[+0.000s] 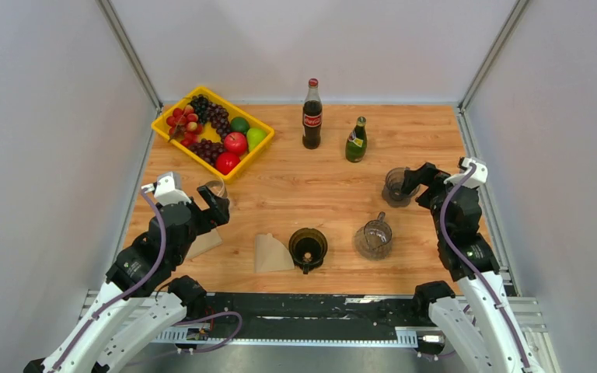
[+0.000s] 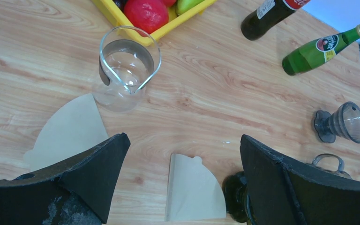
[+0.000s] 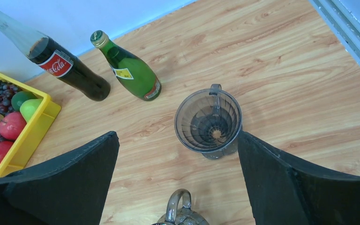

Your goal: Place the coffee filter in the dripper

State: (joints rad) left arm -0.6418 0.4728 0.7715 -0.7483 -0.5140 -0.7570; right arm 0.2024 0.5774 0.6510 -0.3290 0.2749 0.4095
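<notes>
Left gripper (image 2: 183, 140): fingers spread wide, nothing grasped; hung over bare wood at near left, between the two filters.
Right gripper (image 3: 178, 136): fingers spread wide, nothing grasped; hung just near of the clear dripper (image 3: 208, 123), at right.
Centre filter (image 1: 270, 253): laid flat, near centre; its right edge is met by the black dripper (image 1: 308, 249).
Left filter (image 2: 70, 129): laid flat, partly hidden by a finger; tip at the base of the beaker (image 2: 126, 70).
Jug (image 1: 374, 239): right of the black dripper, apart.
Bottles: cola (image 1: 312, 114) and green (image 1: 356, 140), upright, far centre.
Tray (image 1: 175, 102): yellow, far left, fruit inside.
</notes>
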